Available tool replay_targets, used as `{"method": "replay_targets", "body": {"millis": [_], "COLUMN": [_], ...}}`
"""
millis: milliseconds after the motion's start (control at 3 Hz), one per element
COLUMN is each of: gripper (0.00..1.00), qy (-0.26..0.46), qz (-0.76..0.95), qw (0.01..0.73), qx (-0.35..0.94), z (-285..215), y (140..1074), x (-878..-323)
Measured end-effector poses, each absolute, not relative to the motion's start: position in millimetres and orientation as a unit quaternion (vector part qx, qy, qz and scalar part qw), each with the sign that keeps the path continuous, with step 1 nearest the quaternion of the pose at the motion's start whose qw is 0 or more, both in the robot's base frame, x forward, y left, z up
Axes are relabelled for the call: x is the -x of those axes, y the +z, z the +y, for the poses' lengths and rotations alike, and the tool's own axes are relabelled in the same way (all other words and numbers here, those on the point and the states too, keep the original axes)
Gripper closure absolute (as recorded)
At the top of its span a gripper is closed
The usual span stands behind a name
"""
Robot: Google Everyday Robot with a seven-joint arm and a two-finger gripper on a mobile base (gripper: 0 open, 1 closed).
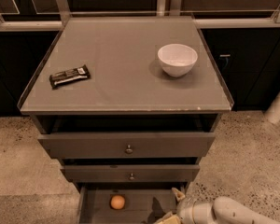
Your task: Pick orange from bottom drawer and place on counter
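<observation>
Camera view: the gripper (171, 207) sits low over the right end of the open drawer (141, 204). Its two tan fingers are spread apart and hold nothing. The orange (117, 202) lies on the drawer floor to the gripper's left, apart from it, with bare floor around it.

It looks light and firm, with a smooth round skin, so it would likely roll or squirt out of an off-centre pinch. The fingers would best close across its widest middle. The counter (121, 85) is above the gripper, with a bowl (177, 59) and a bar (69, 75) on it.
</observation>
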State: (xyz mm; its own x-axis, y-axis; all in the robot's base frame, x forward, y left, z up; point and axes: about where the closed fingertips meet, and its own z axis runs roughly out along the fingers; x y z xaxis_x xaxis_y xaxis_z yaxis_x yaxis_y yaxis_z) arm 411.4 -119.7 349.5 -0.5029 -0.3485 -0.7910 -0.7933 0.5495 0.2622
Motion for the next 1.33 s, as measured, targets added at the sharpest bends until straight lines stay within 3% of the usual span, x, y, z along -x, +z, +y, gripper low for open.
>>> {"method": "replay_targets", "body": {"millis": [667,1333], "gripper": [0.00,0.00], "qy": [0.317,0.344], "qz": [0.814,0.790], "qw": [0.356,0.352], "qx": [0.333,0.366], "z": [-111.9,-54.0], "y": [330.5,286.9], "x": [-402.6,-420.3]}}
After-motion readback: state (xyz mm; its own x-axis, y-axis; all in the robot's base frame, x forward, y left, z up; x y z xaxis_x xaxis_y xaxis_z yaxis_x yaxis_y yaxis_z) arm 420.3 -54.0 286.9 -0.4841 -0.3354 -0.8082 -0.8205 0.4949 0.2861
